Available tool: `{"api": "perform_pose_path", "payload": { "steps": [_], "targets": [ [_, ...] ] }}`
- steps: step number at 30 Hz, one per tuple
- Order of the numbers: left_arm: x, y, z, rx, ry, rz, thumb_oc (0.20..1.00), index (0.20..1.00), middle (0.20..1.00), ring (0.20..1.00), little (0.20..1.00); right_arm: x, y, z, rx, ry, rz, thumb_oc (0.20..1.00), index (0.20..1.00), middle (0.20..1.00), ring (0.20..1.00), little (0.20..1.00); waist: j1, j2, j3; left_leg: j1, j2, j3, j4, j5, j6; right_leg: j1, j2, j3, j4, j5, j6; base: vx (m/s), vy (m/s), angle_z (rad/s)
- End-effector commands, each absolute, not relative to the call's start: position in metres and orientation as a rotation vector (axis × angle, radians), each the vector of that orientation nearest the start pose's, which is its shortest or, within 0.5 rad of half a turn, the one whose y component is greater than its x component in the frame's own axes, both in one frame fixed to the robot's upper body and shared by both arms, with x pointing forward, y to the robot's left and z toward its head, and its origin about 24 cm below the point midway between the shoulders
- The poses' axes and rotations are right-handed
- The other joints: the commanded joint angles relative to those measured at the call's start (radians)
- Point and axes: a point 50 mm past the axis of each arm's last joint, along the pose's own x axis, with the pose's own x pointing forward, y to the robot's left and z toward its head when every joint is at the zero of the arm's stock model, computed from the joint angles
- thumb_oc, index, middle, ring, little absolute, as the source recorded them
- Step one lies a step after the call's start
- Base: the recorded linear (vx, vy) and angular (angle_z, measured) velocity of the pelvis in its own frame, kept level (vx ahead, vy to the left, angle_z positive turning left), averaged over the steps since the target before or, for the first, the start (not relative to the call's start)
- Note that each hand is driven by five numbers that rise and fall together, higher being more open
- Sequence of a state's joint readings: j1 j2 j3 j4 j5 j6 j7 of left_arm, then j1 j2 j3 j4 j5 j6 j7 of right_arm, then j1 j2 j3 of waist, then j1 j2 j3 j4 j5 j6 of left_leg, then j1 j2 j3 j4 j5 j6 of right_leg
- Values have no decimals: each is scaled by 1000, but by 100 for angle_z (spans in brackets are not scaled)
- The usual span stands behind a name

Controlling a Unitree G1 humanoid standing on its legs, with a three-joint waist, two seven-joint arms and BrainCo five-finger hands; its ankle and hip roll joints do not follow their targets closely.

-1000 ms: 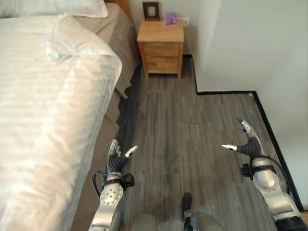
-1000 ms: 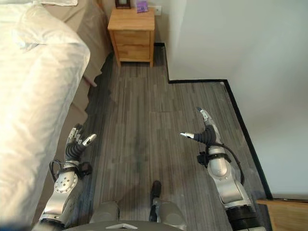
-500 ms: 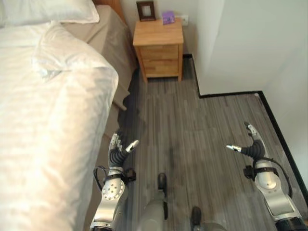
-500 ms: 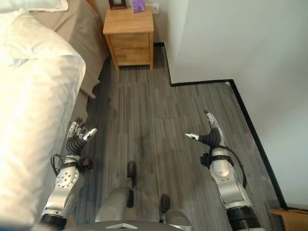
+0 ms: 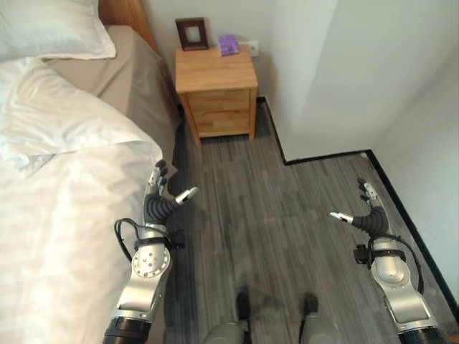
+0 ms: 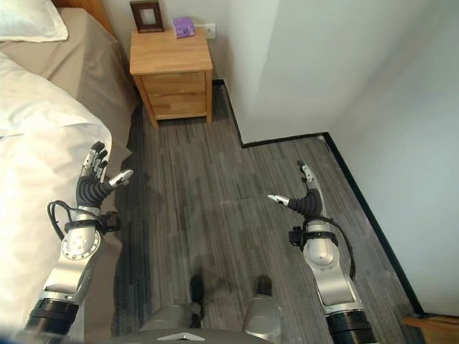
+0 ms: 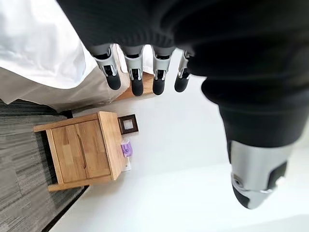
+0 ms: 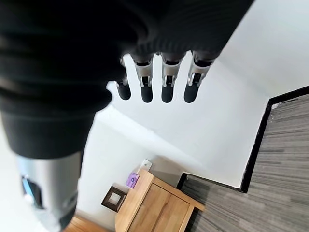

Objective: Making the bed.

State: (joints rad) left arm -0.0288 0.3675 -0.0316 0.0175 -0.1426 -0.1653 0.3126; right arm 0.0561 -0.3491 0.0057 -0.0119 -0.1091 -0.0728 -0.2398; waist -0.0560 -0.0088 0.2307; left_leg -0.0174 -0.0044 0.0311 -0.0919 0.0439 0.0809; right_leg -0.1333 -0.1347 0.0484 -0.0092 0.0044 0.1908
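A bed fills the left side, with a white duvet [image 5: 50, 215] rumpled and bunched near its upper edge, a tan sheet [image 5: 115, 79] bare above it, and a white pillow [image 5: 43, 29] at the head. My left hand [image 5: 161, 202] hovers open at the duvet's edge beside the bed, fingers straight, holding nothing. Out over the wooden floor my right hand [image 5: 364, 215] is open too, well away from the bed. In the left wrist view the duvet [image 7: 43, 43] and tan sheet [image 7: 72, 92] lie past the fingers [image 7: 137, 79].
A wooden nightstand [image 5: 215, 89] stands by the bed head against the wall, carrying a small picture frame [image 5: 192, 33] and a purple object [image 5: 229, 44]. A white wall corner [image 5: 315, 93] juts out on the right. Grey plank floor [image 5: 272, 215] runs between bed and wall.
The camera has moved forward along the bed, so nightstand and pillow sit lower in view. My left hand has moved forward beside the duvet's edge. Both hands stay open.
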Motion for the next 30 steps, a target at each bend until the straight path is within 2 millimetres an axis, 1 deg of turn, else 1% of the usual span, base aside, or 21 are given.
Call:
{"api": "perform_pose_path", "payload": {
  "steps": [1, 2, 4, 6, 7, 9, 10, 11, 13, 15, 18, 21, 22, 23, 24, 25, 26, 27, 28, 29, 30],
  "targets": [
    [256, 223, 105, 249, -360, 239, 1000, 1000, 1000, 1000, 1000, 239, -234, 72, -395, -177, -299, 1000, 1000, 1000, 1000, 1000, -35, -41, -18, 31, 51, 9, 5, -75, -131, -11, 8, 20, -45, 54, 16, 133, -42, 96],
    [256, 220, 104, 251, -355, 226, 1000, 1000, 1000, 1000, 1000, 237, -236, 70, -394, -170, -303, 1000, 1000, 1000, 1000, 1000, -39, -48, -21, 39, 42, 2, 5, -90, -127, 1, 2, 27, -64, 54, 13, 177, -64, 81],
    [253, 221, 98, 254, -333, 227, 1000, 1000, 1000, 1000, 1000, 235, -238, 68, -396, -155, -300, 1000, 1000, 1000, 1000, 1000, -39, -58, -38, 59, 36, 1, 5, -97, -128, 28, -14, 34, -71, 70, 20, 117, -64, 64],
    [249, 221, 91, 230, -303, 224, 1000, 1000, 1000, 1000, 1000, 233, -240, 64, -397, -135, -294, 1000, 1000, 1000, 1000, 1000, -41, -54, -51, 71, 45, 2, 5, -99, -130, 41, -7, 44, -67, 75, 15, 112, -71, 15],
    [244, 223, 85, 221, -274, 223, 1000, 1000, 1000, 1000, 1000, 229, -243, 62, -404, -117, -294, 1000, 1000, 1000, 1000, 1000, -43, -48, -63, 80, 53, 2, 5, -102, -131, 58, -5, 40, -66, 68, 8, 133, -50, -3],
    [240, 223, 80, 224, -248, 219, 1000, 1000, 1000, 1000, 1000, 226, -246, 57, -408, -93, -300, 1000, 1000, 1000, 1000, 1000, -45, -41, -74, 87, 59, -2, 5, -104, -135, 77, -4, 27, -69, 58, 1, 85, -34, -3],
    [185, 241, -67, 159, 436, 265, 1000, 1000, 1000, 1000, 1000, 217, -234, 4, -226, 118, -207, 1000, 1000, 1000, 1000, 1000, 40, 34, -40, 25, 42, -72, 63, -125, -129, 110, -27, -56, 30, -74, -29, 32, -29, -3],
    [185, 241, -65, 145, 422, 277, 1000, 1000, 1000, 1000, 1000, 220, -234, 7, -233, 106, -206, 1000, 1000, 1000, 1000, 1000, 43, 33, -45, 28, 43, -64, 60, -122, -128, 118, -27, -54, 11, -68, -30, 0, 0, 0],
    [185, 239, -62, 138, 406, 275, 1000, 1000, 1000, 1000, 1000, 221, -234, 9, -250, 99, -194, 1000, 1000, 1000, 1000, 1000, 45, 32, -50, 34, 43, -59, 53, -120, -127, 129, -27, -52, -2, -67, -31, 24, -32, -4],
    [188, 236, -54, 145, 365, 256, 1000, 1000, 1000, 1000, 1000, 223, -235, 15, -292, 79, -176, 1000, 1000, 1000, 1000, 1000, 47, 30, -58, 43, 47, -58, 36, -109, -130, 141, -25, -61, -8, -71, -36, 22, -65, 2],
    [198, 232, -34, 103, 257, 246, 1000, 1000, 1000, 1000, 1000, 229, -233, 26, -343, 31, -141, 1000, 1000, 1000, 1000, 1000, 57, 33, -55, 52, 59, -69, 23, -95, -139, 128, -8, -80, 9, -70, -45, 28, -113, 5],
    [210, 227, -12, 53, 141, 227, 1000, 1000, 1000, 1000, 1000, 237, -232, 39, -436, -24, -99, 1000, 1000, 1000, 1000, 1000, 61, 26, -56, 57, 68, -72, 35, -105, -150, 143, 5, -86, -14, -80, -55, 53, -145, 10],
    [212, 226, -9, 45, 124, 221, 1000, 1000, 1000, 1000, 1000, 237, -233, 40, -459, -24, -92, 1000, 1000, 1000, 1000, 1000, 63, 23, -53, 51, 72, -75, 66, -113, -155, 149, 5, -89, -17, -82, -57, 44, -104, 7],
    [212, 226, -9, 44, 124, 221, 1000, 1000, 1000, 1000, 1000, 237, -233, 40, -459, -24, -92, 1000, 1000, 1000, 1000, 1000, 62, 23, -53, 49, 72, -75, 70, -116, -155, 149, 5, -90, -18, -82, -58, 43, -108, 6],
    [215, 224, -4, 37, 97, 211, 1000, 1000, 1000, 1000, 1000, 238, -237, 44, -483, -35, -97, 1000, 1000, 1000, 1000, 1000, 65, 13, -43, 29, 76, -76, 148, -133, -166, 164, 4, -89, -29, -86, -66, 68, -187, 2],
    [222, 216, 4, -2, 57, 188, 1000, 1000, 1000, 1000, 1000, 236, -243, 48, -521, -50, -113, 1000, 1000, 1000, 1000, 1000, 74, -2, -8, -51, 80, -81, 349, -58, -199, 197, 11, -92, -35, -98, -93, 62, -186, -4],
    [223, 216, 4, -3, 56, 187, 1000, 1000, 1000, 1000, 1000, 236, -243, 49, -521, -51, -114, 1000, 1000, 1000, 1000, 1000, 72, 0, -6, -58, 81, -85, 362, -62, -200, 198, 12, -95, -36, -97, -94, 12, -256, -6],
    [230, 209, 10, -34, 28, 171, 1000, 1000, 1000, 1000, 1000, 236, -250, 55, -560, -69, -141, 1000, 1000, 1000, 1000, 1000, 95, -26, 43, -204, 62, -107, 606, 58, -241, 232, -2, -110, -38, -96, -121, 35, -217, 15],
    [231, 206, 10, -56, 28, 165, 1000, 1000, 1000, 1000, 1000, 237, -253, 56, -585, -72, -165, 1000, 1000, 1000, 1000, 1000, 96, -41, 49, -252, 67, -83, 657, 42, -226, 248, -7, -118, -47, -102, -125, 118, -244, 28],
    [232, 206, 10, -59, 27, 162, 1000, 1000, 1000, 1000, 1000, 238, -254, 56, -593, -69, -172, 1000, 1000, 1000, 1000, 1000, 99, -47, 48, -279, 78, -58, 666, 26, -219, 261, -11, -120, -54, -108, -124, 245, -111, 19],
    [233, 207, 12, -60, 22, 160, 1000, 1000, 1000, 1000, 1000, 240, -254, 57, -593, -67, -175, 1000, 1000, 1000, 1000, 1000, 107, -45, 39, -296, 90, -34, 626, 1, -214, 272, -13, -119, -63, -118, -118, 459, 6, -18]
  ]
}}
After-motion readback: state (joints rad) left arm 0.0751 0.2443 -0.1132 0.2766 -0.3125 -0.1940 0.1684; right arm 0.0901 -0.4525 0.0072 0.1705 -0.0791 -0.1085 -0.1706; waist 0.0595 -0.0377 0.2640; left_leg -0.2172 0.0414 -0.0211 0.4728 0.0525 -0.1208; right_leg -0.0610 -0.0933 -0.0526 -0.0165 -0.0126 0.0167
